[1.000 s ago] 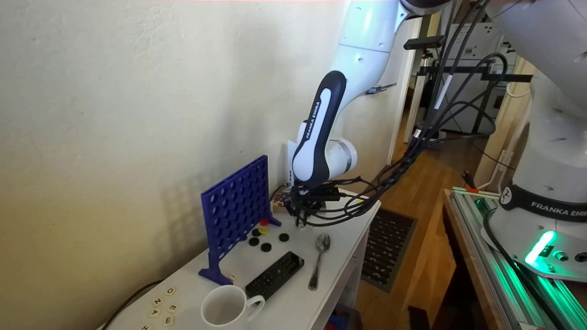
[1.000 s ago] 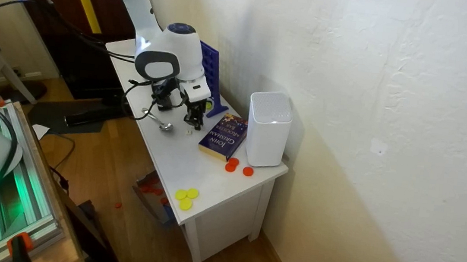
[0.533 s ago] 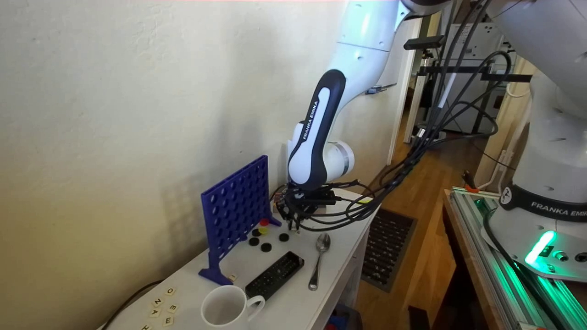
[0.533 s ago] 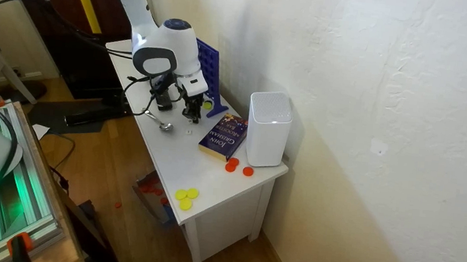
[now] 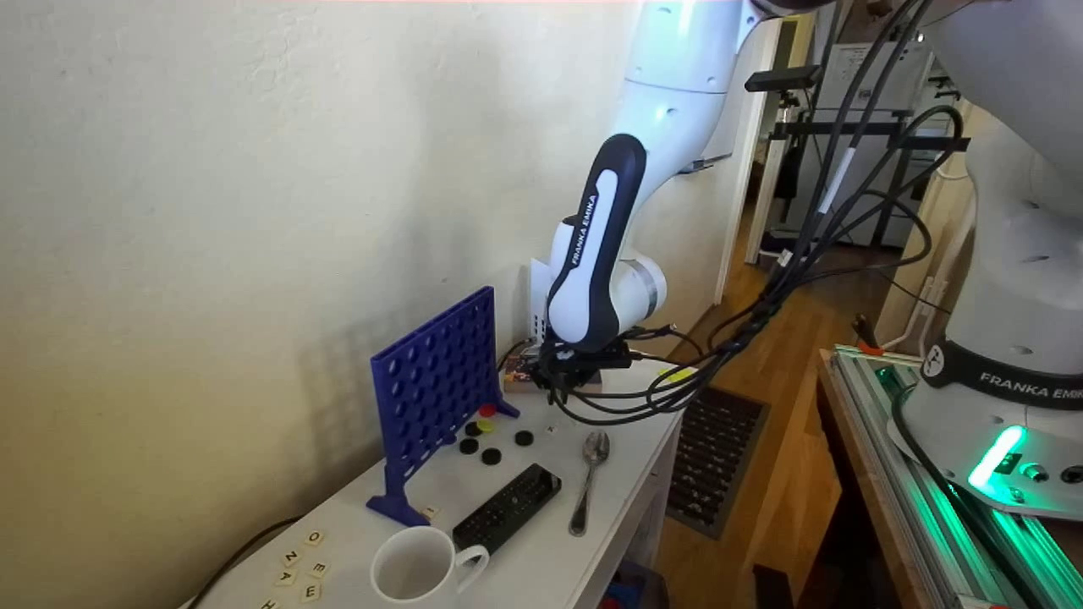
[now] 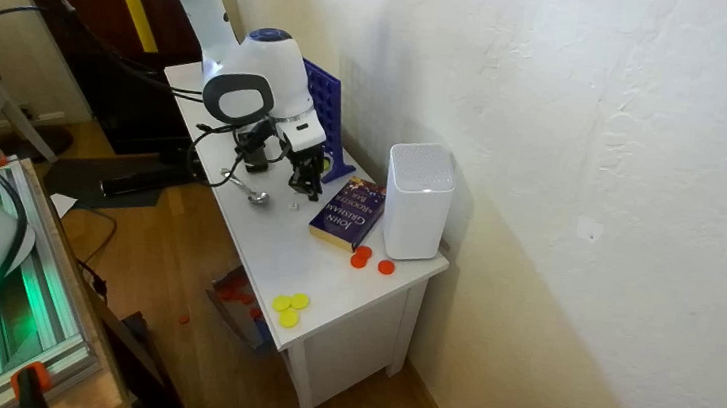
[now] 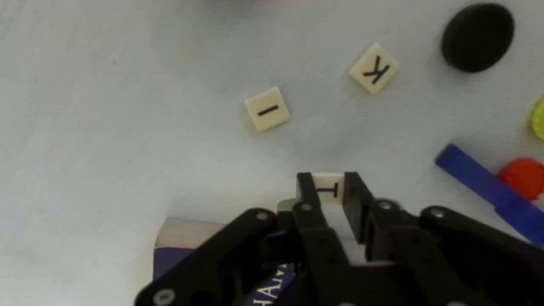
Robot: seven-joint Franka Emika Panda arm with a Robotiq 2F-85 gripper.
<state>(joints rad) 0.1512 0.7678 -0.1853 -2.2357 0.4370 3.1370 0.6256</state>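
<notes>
A letter tile [image 7: 326, 196] is gripped by the end effector [image 7: 328, 176] over the table [image 6: 277, 249], near the book [image 6: 347, 214]. Close by lie an I tile [image 7: 267, 109] and a K tile [image 7: 374, 69]. A spoon [image 5: 594, 455] lies toward the table's robot-side edge; a blue rack [image 5: 435, 379] stands along the wall-side edge.

Soft shadows across the wall [image 5: 440, 186]

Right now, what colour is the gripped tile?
Cream tile, black letter; clearest in the wrist view.
</notes>
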